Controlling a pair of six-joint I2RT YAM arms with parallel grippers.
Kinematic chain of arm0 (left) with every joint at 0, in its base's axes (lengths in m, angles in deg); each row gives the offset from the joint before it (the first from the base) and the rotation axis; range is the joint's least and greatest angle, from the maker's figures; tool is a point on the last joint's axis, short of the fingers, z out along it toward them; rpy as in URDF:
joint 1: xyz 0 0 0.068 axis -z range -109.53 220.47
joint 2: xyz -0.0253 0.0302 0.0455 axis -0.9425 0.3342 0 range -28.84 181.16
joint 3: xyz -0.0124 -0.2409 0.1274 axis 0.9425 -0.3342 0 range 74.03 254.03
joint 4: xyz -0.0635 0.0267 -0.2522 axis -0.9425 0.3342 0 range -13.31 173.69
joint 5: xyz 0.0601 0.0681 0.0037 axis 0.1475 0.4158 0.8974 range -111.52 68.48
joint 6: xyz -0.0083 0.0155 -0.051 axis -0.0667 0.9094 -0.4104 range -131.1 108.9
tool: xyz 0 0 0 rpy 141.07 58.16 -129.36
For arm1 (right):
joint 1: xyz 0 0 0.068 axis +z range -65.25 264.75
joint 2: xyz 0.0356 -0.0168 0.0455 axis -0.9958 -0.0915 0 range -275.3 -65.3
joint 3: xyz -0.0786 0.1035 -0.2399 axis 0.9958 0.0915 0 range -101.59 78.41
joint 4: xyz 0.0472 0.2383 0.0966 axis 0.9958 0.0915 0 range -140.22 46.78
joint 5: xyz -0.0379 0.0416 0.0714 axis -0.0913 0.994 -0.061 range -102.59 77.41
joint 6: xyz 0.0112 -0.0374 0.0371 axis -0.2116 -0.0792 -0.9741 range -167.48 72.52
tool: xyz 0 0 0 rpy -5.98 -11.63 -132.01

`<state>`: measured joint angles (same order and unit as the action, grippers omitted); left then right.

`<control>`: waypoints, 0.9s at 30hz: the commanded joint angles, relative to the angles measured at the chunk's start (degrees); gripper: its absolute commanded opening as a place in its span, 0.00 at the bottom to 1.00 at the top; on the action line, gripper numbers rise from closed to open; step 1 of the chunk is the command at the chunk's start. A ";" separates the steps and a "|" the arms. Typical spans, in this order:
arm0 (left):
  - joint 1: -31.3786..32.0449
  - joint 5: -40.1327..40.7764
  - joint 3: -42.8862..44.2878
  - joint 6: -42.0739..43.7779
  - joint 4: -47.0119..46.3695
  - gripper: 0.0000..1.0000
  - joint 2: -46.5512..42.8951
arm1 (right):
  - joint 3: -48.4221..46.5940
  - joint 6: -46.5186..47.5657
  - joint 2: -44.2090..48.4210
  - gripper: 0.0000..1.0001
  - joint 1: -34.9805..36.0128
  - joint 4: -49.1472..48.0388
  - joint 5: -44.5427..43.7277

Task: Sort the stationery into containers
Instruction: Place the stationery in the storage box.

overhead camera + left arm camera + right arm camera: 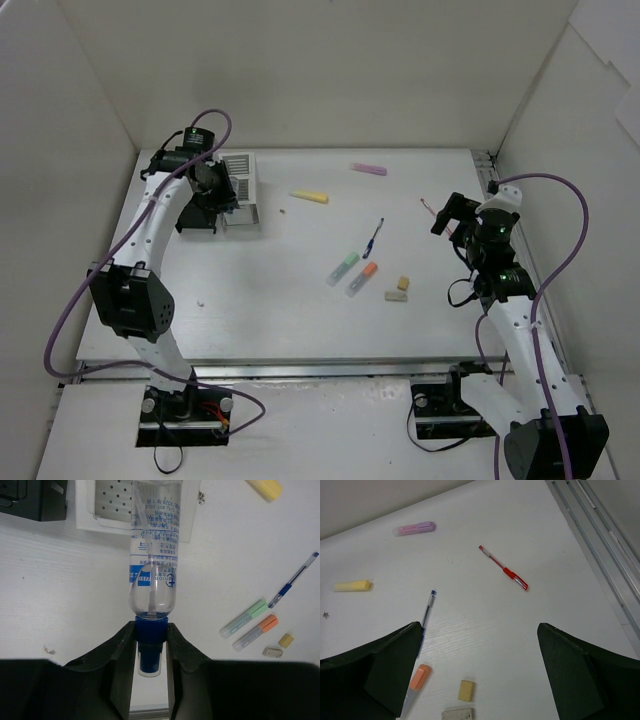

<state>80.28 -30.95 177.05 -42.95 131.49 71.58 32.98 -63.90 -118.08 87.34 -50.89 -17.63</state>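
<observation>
Left claw (150, 645) is clenched on the cap of the clear, blue-capped bottle (152, 555) at the worktop's (300, 300) far-left corner, body over the white slatted plastic organizer (85, 520), so I'd lower it past the rim before letting go; right claw (480, 632) hangs released near the thin red pen (503, 568).

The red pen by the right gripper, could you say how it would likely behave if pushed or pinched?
The red pen looks slim and round, so a sideways push would probably roll it on the smooth table. It appears stiff and light. Lying flat, its narrow glossy barrel may slip from the open right gripper unless pinched squarely.
</observation>
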 commanded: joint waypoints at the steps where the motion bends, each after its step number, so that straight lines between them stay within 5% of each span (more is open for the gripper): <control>1: -2.15 -2.78 3.59 -1.37 2.58 0.00 0.74 | -0.45 -0.27 -0.40 0.98 -0.39 -3.38 -1.99; 14: -5.14 -7.62 12.73 -0.66 7.16 0.03 9.18 | -1.24 -0.54 -3.65 0.98 -0.48 -3.03 -1.38; 25: -9.36 -10.16 21.69 -1.28 10.85 0.36 16.91 | -1.24 0.34 -4.00 0.98 -0.66 -2.50 -3.05; 27: -9.97 -11.92 22.92 -1.28 10.85 0.50 17.96 | -1.15 0.34 -4.18 0.98 -0.66 -2.32 -3.22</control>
<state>71.71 -40.46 196.50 -43.48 140.56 90.31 32.98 -63.90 -122.12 87.03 -50.82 -19.07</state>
